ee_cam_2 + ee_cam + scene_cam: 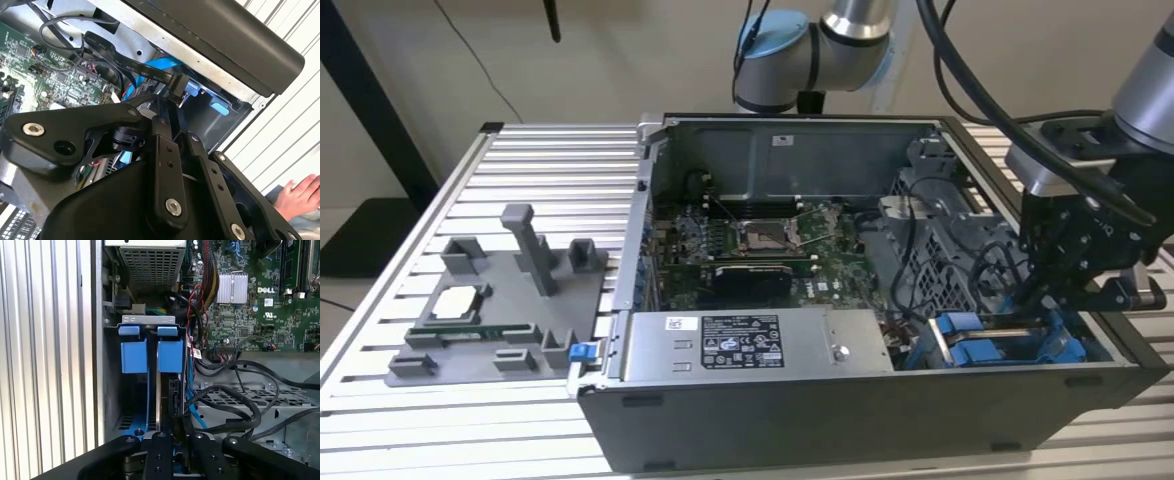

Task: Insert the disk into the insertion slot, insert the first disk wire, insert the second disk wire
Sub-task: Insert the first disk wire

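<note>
Ribbed aluminium slats form the surface (pixel 520 160) that carries the open computer case (pixel 854 410). Behind it you see a plain beige wall (pixel 627 50) and, at the exterior view's left, a black upright (pixel 367 100). A grey fixture (pixel 494 300) holding small parts lies on the surface beside the case, on the exterior view's left. The arm (pixel 841 30) stands behind the case, and the end effector (pixel 1051 300) hangs low in the corner of the case at the exterior view's right, just beside two blue carriers.

In the first wrist view you look along the insertion slot (pixel 148 319). The disk (pixel 170 356) is seated in it, its blue front next to the other carrier (pixel 134 356).

The second wrist view gives you the grip itself: the end effector (pixel 167 107) is closed on the black connector of a disk wire (pixel 177 86), close to the blue frame. A person's hand (pixel 300 197) lies outside the case, by the slatted surface.
</note>
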`<state>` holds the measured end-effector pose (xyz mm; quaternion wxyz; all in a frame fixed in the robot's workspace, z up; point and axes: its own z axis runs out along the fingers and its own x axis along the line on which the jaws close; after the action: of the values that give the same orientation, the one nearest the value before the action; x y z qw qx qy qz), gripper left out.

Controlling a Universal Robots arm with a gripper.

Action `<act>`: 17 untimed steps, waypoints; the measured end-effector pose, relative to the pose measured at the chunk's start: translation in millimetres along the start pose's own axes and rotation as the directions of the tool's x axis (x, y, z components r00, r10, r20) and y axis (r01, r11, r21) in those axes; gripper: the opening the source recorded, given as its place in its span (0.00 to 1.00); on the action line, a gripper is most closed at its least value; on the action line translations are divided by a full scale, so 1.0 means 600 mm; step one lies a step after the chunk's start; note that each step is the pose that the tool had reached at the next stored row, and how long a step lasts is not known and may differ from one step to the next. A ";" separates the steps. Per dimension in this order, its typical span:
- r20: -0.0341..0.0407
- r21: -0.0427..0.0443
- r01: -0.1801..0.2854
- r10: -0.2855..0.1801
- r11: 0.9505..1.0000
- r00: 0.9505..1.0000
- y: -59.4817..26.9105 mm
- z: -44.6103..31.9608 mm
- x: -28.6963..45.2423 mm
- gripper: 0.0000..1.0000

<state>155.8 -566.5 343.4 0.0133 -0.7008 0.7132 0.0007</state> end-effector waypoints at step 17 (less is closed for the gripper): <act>0.000 0.010 0.000 0.000 1.000 1.000 0.003 0.002 -0.004 0.00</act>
<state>154.1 -564.0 342.3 0.0170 -0.7008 0.7132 -0.0028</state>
